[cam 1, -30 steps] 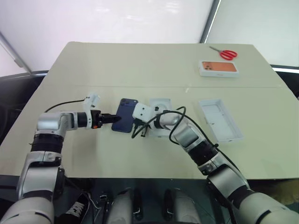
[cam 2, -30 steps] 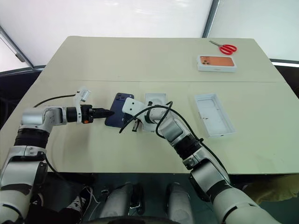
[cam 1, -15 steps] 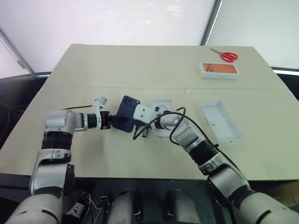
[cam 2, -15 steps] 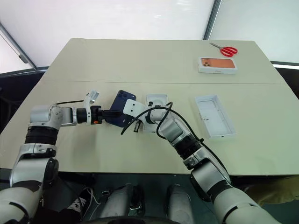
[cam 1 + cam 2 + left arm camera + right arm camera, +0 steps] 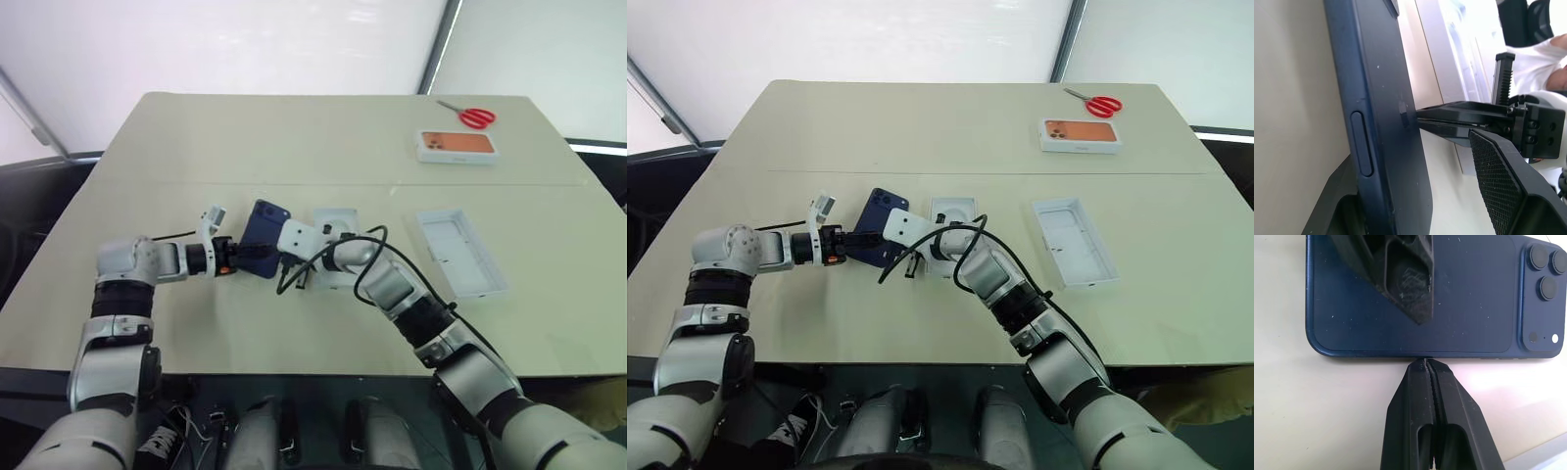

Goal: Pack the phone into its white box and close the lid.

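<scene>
A: Where's the phone (image 5: 263,251)?
B: Near the middle of the table (image 5: 294,147), back up, its camera cluster toward twelve o'clock. The left gripper (image 5: 242,253) comes in from nine o'clock with its jaws parted around the phone's edge: one finger (image 5: 1508,196) over the back, the other under it. I can't tell whether it truly grips.
A: And the right gripper (image 5: 1425,369)?
B: Fingers pressed together, holding nothing. Their tips meet the phone's long edge on the three o'clock side.
A: The white box (image 5: 335,257)?
B: Just beside the phone at three o'clock, partly behind the right wrist.
A: The lid (image 5: 461,251)?
B: Farther out at three o'clock, well apart, open side up.
A: Anything else?
B: An orange-pictured box (image 5: 458,146) at about one o'clock, red-handled scissors (image 5: 468,114) just beyond it.
</scene>
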Controlling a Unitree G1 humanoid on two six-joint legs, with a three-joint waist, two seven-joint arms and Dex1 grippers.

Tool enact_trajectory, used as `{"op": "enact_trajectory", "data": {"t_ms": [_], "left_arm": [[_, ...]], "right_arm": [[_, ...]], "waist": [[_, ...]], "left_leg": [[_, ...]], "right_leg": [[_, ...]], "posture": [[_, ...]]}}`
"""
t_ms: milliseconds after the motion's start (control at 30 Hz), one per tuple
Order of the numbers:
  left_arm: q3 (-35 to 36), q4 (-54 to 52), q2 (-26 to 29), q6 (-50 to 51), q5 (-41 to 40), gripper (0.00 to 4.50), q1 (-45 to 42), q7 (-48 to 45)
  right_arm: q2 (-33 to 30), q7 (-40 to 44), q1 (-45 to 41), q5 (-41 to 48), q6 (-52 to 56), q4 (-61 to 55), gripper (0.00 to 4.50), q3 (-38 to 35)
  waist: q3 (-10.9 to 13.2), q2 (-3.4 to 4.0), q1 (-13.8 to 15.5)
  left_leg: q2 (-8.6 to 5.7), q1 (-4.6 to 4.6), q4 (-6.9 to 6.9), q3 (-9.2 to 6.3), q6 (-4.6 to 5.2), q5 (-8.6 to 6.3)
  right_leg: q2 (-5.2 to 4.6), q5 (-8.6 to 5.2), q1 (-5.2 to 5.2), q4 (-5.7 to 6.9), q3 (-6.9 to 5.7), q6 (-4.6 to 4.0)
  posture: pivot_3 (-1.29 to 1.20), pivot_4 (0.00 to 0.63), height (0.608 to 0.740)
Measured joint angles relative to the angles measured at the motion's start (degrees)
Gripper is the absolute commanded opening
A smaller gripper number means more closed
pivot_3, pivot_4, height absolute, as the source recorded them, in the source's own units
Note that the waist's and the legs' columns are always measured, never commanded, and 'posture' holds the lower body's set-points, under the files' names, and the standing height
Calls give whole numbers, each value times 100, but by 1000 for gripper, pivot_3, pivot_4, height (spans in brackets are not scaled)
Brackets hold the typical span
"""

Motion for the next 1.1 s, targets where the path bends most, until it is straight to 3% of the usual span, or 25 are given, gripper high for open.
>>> {"op": "enact_trajectory", "data": {"t_ms": [67, 100, 167, 300, 633, 767, 867, 1067, 1100], "left_arm": [[39, 45, 59, 3, -54, 2799, 5, 31], [52, 52, 92, 9, -88, 2538, 18, 43], [115, 47, 115, 36, -135, 1902, 81, 91], [260, -85, 65, 165, -361, 42, 240, 117], [591, -561, -36, 518, -717, 42, 624, 473], [1175, -265, -167, 619, -965, 42, 576, 742], [1464, -236, -255, 572, -1062, 0, 576, 934], [2049, -572, -797, 799, -1574, 0, 569, 1430], [2115, -674, -903, 855, -1668, 0, 560, 1549]], "right_arm": [[9, -1, 0, 0, -19, 8, 53, 4], [15, 0, 0, 0, -21, 9, 14, 4], [30, 0, 1, 0, -22, 11, 0, 7], [25, 1, 3, -7, -42, 13, 0, 14], [28, -15, 62, 54, -91, -2, 0, -42], [208, 148, 275, 853, 199, -247, 0, -746], [149, 456, 297, 1501, 405, -745, 898, -1267], [-532, 1247, 697, 2139, 601, -1596, 3945, -1330], [-851, 1485, 830, 2155, 577, -1746, 3945, -1220]], "waist": [[0, 0, -12], [0, 0, -19], [0, 0, -39], [1, -1, -55], [1, -1, -85], [5, -3, -95], [7, -4, -103], [15, -16, -76], [17, -17, -59]], "left_leg": [[1, -1, -1, 0, 0, 0], [1, -2, -1, 0, 0, 0], [0, -3, -2, 0, 0, 0], [0, -5, -4, -3, 0, 0], [-2, -3, -9, -5, -1, 0], [-1, -5, -9, -7, 0, 1], [0, -6, -10, -8, 0, 1], [-4, -11, -11, -10, 2, -1], [-6, -13, -11, -11, 3, -2]], "right_leg": [[0, 0, -1, 0, 0, 0], [0, 0, -2, 0, 0, 0], [0, 0, -3, 0, 0, 0], [0, 0, -2, -1, -3, 0], [-2, 0, 2, -7, -2, 0], [0, 0, 0, -8, -1, 0], [0, 0, -1, -9, -1, 0], [-11, 1, 0, -16, -1, 1], [-16, 1, 0, -16, -1, 1]], "posture": [[0, 150, 738], [0, 150, 738], [0, 150, 738], [0, 150, 738], [0, 150, 738], [0, 150, 738], [0, 150, 738], [0, 150, 738], [0, 150, 738]]}}
